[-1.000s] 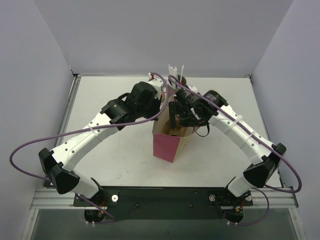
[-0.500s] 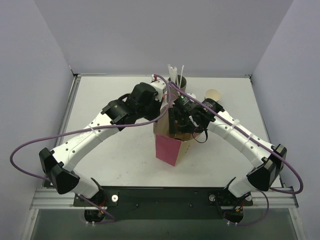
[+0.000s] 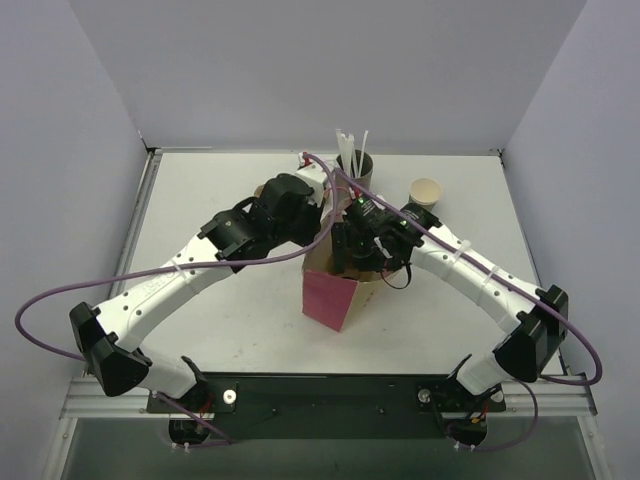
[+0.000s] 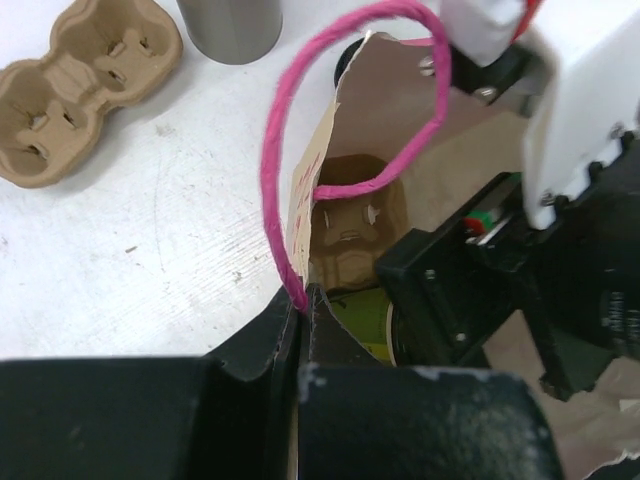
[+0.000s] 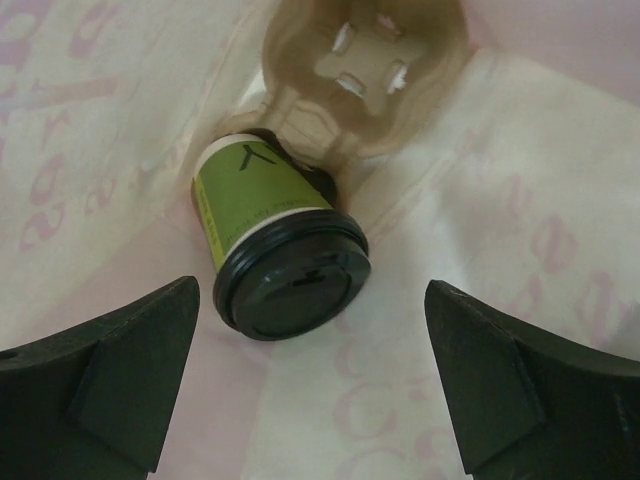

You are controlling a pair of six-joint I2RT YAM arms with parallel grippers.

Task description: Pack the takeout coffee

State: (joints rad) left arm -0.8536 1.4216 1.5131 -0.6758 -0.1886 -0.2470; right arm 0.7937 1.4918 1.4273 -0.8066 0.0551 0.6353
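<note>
The takeout coffee, a green cup with its black lid on, lies tipped over beside a brown cup carrier inside the pink paper bag. My right gripper is open inside the bag, just above the cup, its fingers apart and touching nothing. My left gripper is shut on the bag's rim at the base of its pink cord handle. A sliver of the green cup shows in the left wrist view, below the carrier.
A grey cylinder of white straws stands behind the bag. A green cup with a cream inside stands at the back right. A second empty brown carrier lies on the table left of the bag.
My right gripper has moved left and down into the bag's mouth, uncovering the cream-inside cup behind it. My left arm has shifted slightly while keeping hold of the bag's rim.
</note>
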